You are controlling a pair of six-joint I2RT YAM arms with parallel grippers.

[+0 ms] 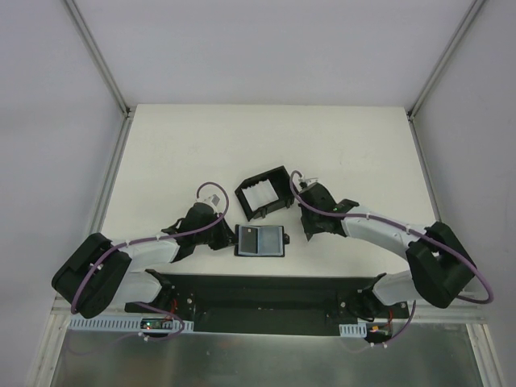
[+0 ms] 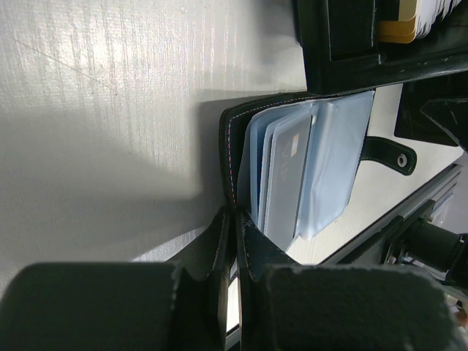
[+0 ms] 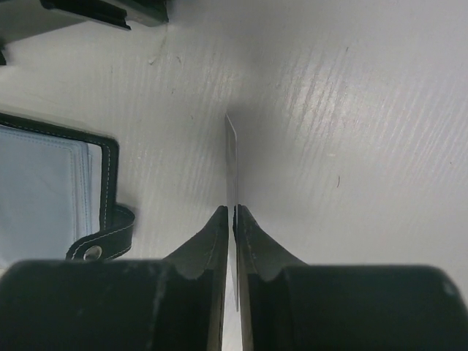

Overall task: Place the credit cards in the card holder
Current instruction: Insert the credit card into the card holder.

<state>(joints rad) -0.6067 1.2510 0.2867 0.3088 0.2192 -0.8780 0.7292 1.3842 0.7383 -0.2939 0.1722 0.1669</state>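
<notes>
The card holder [image 1: 260, 240] lies open on the table between the arms, its bluish sleeves up. My left gripper [image 2: 235, 219] is shut on the black cover edge of the card holder [image 2: 230, 146]; a grey card [image 2: 287, 183] sits in one sleeve. To the right, my right gripper [image 3: 234, 212] is shut on a thin credit card [image 3: 232, 157], seen edge-on and sticking out past the fingertips over the white table. The card holder [image 3: 44, 183] and its clasp tab [image 3: 102, 238] lie to the left of that card. In the top view the right gripper [image 1: 309, 230] is just right of the holder.
A black walled tray [image 1: 278, 173] with more pale cards [image 1: 260, 193] stands just behind the holder, tilted. Its wall shows in the left wrist view [image 2: 351, 44] and its corner in the right wrist view [image 3: 110, 9]. The arms' black base plate [image 1: 266, 294] runs along the near edge.
</notes>
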